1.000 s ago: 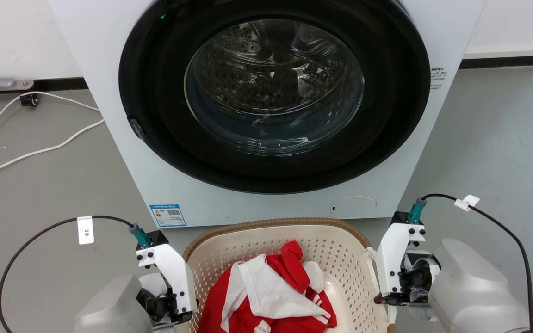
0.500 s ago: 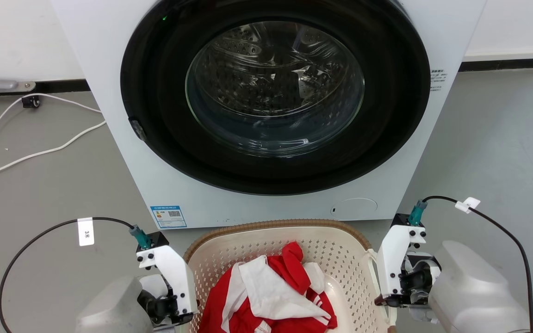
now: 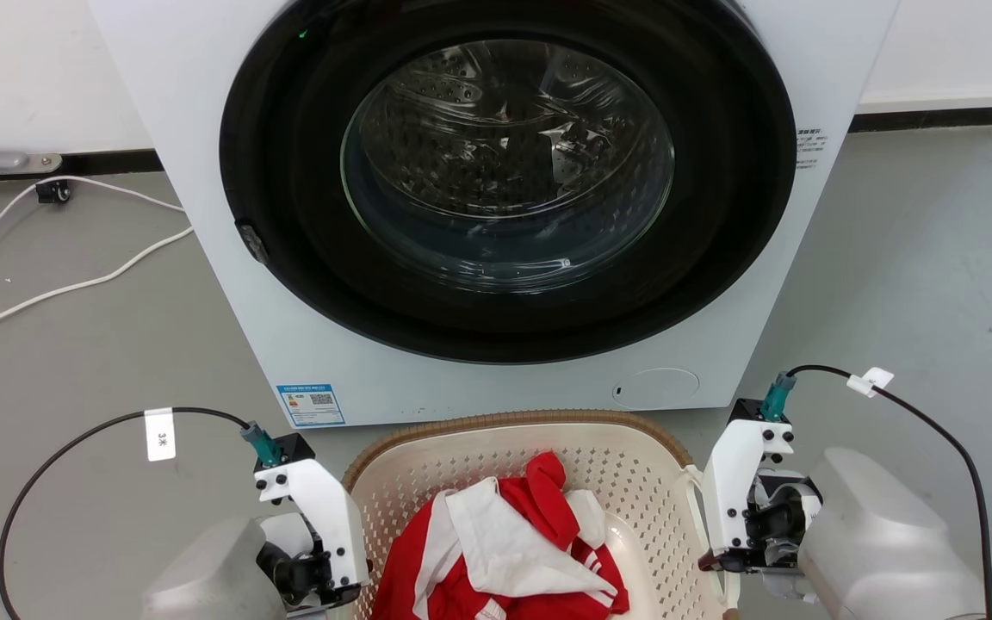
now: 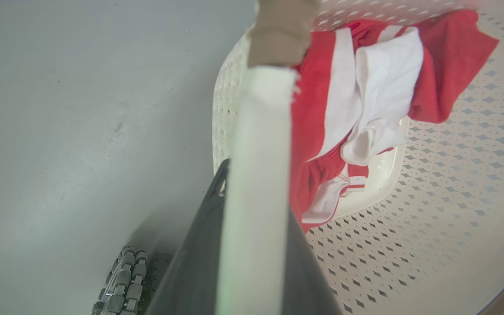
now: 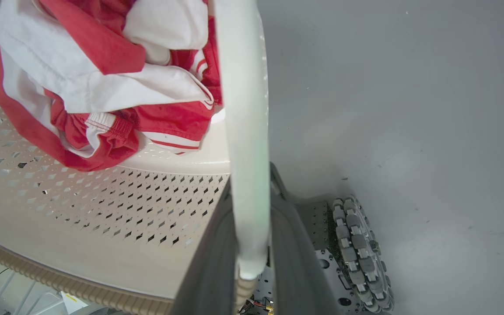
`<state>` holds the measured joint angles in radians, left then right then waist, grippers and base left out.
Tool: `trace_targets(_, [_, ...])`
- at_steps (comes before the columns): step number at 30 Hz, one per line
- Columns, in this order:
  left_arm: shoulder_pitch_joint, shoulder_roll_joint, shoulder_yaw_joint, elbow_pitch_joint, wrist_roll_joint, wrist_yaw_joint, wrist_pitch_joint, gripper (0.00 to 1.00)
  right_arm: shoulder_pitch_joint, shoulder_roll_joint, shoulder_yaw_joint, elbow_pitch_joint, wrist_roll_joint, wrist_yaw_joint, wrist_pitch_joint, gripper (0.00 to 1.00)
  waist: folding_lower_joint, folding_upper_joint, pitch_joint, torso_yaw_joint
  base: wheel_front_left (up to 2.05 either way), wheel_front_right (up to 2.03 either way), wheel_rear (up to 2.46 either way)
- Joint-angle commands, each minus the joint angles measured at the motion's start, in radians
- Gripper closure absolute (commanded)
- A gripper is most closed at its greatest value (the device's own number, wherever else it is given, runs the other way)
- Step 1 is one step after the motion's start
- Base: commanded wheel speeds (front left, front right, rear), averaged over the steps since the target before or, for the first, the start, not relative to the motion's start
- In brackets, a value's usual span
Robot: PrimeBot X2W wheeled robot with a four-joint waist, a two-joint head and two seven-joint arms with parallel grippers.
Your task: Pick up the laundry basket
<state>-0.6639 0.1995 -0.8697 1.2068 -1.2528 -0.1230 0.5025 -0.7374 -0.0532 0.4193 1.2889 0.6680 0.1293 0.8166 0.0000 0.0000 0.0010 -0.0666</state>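
**pex:** so which step is it on with the cream perforated plastic laundry basket (image 3: 513, 419), the one with the brown woven-look rim?

**dov:** Basket's just on the near side of the big white front-loading washing machine (image 3: 203, 129), centred between the 2 arms, over the grey floor (image 3: 74, 344). I'd say the grabbing step is done. Left gripper (image 4: 257, 188) has its 2 dark fingers clamped either side of the basket's left white plastic handle (image 4: 256, 131), no gap I can see. Right gripper (image 5: 252, 179) is the same deal on the right white handle (image 5: 243, 87).

**pex:** lifted yet?

**dov:** Honestly can't tell if the bottom's off the floor. My guess is the lift comes next. Both arms need to go straight up at the same pace or it tips to 1 side. The machine's front is right past the far rim too, so no swinging forward.

**pex:** anything in it?

**dov:** A crumpled bundle of red and white fabric (image 3: 505, 551) on the basket's bottom. Can't tell if it's 1 garment or 2. Soft and light, shouldn't shift much. The washer's drum looks empty through the round glass door (image 3: 505, 164), reflections aside.
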Motion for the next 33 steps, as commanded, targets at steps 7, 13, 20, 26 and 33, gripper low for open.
trace_targets(7, [0.007, -0.011, -0.001, -0.008, -0.019, -0.014, -0.011, 1.00, 0.006, 0.005, -0.007, 0.001, -0.001, 0.003, 0.004, 1.00, 0.0000, 0.0000, 0.001, -0.003, 0.00, 0.00, 0.00])
trace_targets(13, [0.008, -0.011, -0.005, -0.007, -0.026, -0.014, -0.019, 1.00, 0.014, 0.006, -0.008, 0.001, 0.004, 0.003, 0.010, 1.00, 0.0000, 0.0000, -0.001, -0.004, 0.00, 0.00, 0.00])
trace_targets(20, [0.003, -0.010, -0.012, -0.004, -0.029, -0.014, -0.029, 1.00, 0.018, 0.006, -0.007, 0.001, 0.011, 0.003, 0.017, 1.00, 0.0000, 0.0000, -0.001, -0.005, 0.00, 0.00, 0.00])
trace_targets(26, [0.002, -0.012, -0.016, -0.002, -0.036, -0.014, -0.034, 1.00, 0.021, 0.006, -0.004, 0.001, 0.021, 0.003, 0.026, 1.00, 0.0000, 0.0000, -0.001, -0.007, 0.00, 0.00, 0.00])
trace_targets(33, [0.004, -0.014, -0.021, -0.001, -0.042, -0.014, -0.037, 1.00, 0.023, 0.006, -0.002, 0.001, 0.024, 0.003, 0.031, 1.00, 0.0000, 0.0000, -0.002, -0.008, 0.00, 0.00, 0.00])
